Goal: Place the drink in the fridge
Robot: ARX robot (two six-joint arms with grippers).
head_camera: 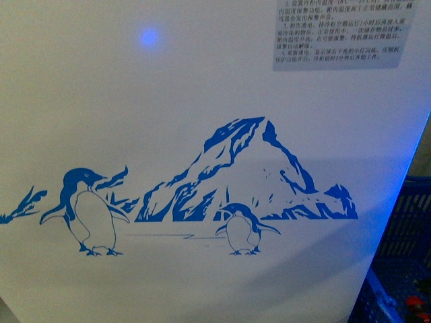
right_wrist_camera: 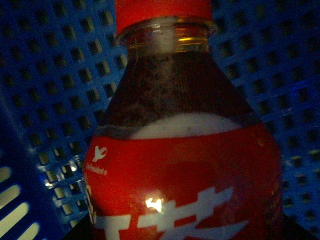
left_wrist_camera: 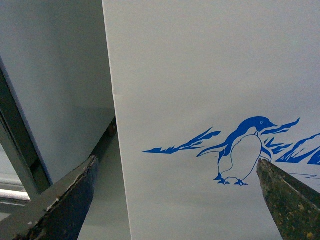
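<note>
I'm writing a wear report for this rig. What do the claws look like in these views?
Only the left claw shows clearly: two tapering fingers, dark and near-black, scuffed, with pale chipped patches along their edges. No cables or markings visible. The right claw's dark fingers just show at the bottom, on either side of the bottle; both arms are out of view.

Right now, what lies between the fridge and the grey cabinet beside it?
The left wrist view shows it: only a narrow strip of bare grey floor separates the fridge from the cabinet, dark at its far end.

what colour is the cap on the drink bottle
Red cap on the clear plastic bottle, right wrist view.
</note>
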